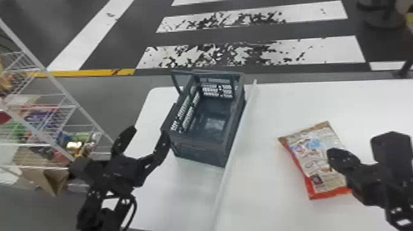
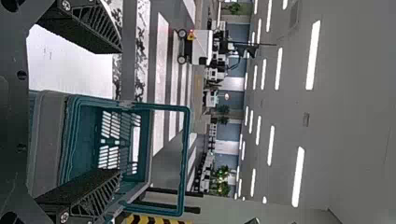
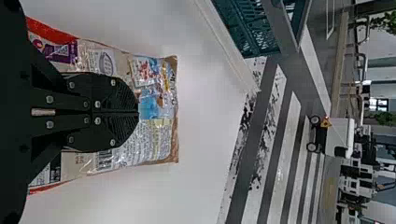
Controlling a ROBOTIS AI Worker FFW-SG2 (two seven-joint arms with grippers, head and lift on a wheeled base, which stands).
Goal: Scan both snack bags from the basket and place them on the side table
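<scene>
Plastic latticed basket [image 1: 199, 149], crinkled snack bag [image 1: 316, 153]

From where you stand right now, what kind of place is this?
Probably a big indoor hall with a pretend shop: a wire rack holds colourful goods, rows of lights line the ceiling, and white road-crossing stripes cover part of the floor.
</scene>
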